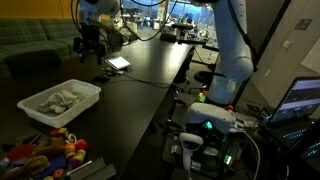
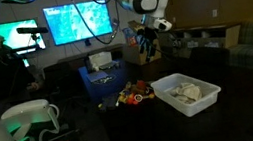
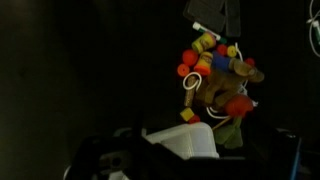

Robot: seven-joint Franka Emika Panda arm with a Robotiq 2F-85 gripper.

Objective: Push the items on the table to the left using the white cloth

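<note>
A white cloth (image 1: 58,98) lies crumpled inside a white plastic bin (image 1: 88,92) on the dark table; both also show in an exterior view, the cloth (image 2: 183,91) in the bin (image 2: 211,92). A pile of colourful toys (image 1: 45,150) lies next to the bin and shows in an exterior view (image 2: 135,94) and the wrist view (image 3: 215,75). My gripper (image 1: 90,46) hangs high above the table, well apart from bin and toys; it also shows in an exterior view (image 2: 147,44). It looks open and empty. The wrist view shows the bin's corner (image 3: 185,140) below the toys.
A tablet-like flat item (image 1: 118,63) lies on the table beyond the bin. A cardboard box (image 2: 100,61) and blue container (image 2: 103,82) stand past the toys. Monitors (image 2: 77,22) and a couch (image 1: 30,45) are behind. The table edge (image 1: 165,105) runs beside the robot base.
</note>
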